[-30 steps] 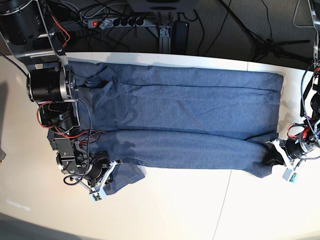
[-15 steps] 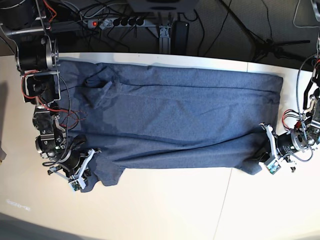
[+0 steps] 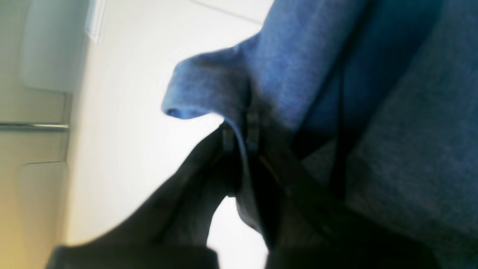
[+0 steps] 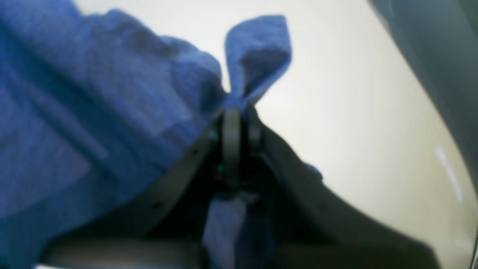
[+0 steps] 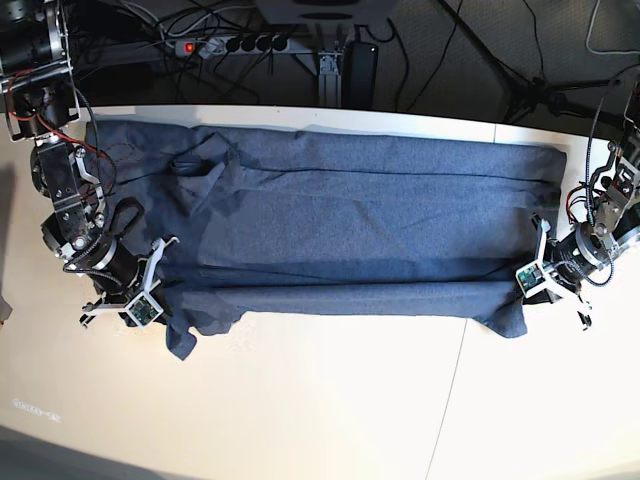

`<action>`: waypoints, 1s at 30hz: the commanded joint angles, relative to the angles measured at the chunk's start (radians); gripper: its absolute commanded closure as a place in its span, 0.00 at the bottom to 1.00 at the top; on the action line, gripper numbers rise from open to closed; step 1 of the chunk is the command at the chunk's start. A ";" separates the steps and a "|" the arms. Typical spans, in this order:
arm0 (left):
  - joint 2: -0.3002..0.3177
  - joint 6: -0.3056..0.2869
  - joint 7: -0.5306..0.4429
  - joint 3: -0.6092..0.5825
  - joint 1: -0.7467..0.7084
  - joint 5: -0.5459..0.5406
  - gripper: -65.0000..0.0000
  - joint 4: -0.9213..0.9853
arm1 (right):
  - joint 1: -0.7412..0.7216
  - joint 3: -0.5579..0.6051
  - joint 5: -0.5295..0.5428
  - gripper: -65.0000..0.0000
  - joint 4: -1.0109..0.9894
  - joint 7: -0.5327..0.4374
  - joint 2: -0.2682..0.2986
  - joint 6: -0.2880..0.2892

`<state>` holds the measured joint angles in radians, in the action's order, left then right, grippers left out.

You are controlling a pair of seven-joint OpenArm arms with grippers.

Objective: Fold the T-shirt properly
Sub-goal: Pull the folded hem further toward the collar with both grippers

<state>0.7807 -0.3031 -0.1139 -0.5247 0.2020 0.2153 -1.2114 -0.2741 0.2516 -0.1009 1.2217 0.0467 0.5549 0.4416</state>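
Note:
The T-shirt (image 5: pixel 370 210) is blue-grey with its plain side up, stretched lengthwise across the white table (image 5: pixel 330 410). A long fold runs along its near edge. My left gripper (image 5: pixel 530 276) is at the shirt's right end, shut on a pinch of the near edge. In the left wrist view its fingertips (image 3: pixel 252 129) clamp the T-shirt (image 3: pixel 410 130). My right gripper (image 5: pixel 158 292) is at the left end, shut on the cloth by a sleeve. In the right wrist view a tuft of the T-shirt (image 4: pixel 257 48) sticks out past the right gripper (image 4: pixel 239 116).
A power strip (image 5: pixel 235 43) and cables lie behind the table's far edge. Tripod legs (image 5: pixel 540 95) stand at the back right. A seam (image 5: pixel 450 400) crosses the tabletop in front of the shirt. A loose sleeve corner (image 5: pixel 185 340) hangs toward the front left.
Both grippers have moved away from the table's front edge, pulling the shirt's near edge back with them. The arm on the base view's left has also swung further left.

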 commanded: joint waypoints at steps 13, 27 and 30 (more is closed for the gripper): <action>0.051 0.245 -0.104 0.013 -0.022 0.158 1.00 -0.013 | 0.093 -0.011 -0.012 1.00 0.175 -0.028 0.135 0.060; 0.056 0.322 -0.045 0.013 -0.148 0.167 1.00 -0.098 | 0.234 -0.012 -0.024 1.00 0.294 -0.028 0.199 0.059; 0.057 0.322 -0.038 0.013 -0.147 0.167 1.00 -0.099 | 0.239 -0.012 -0.027 1.00 0.294 -0.027 0.200 0.059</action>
<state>0.8120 -0.0170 -0.1570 -0.5243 0.0391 0.3878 -1.2980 -0.0166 0.2531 -0.1284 1.5017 0.0299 0.7315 0.4419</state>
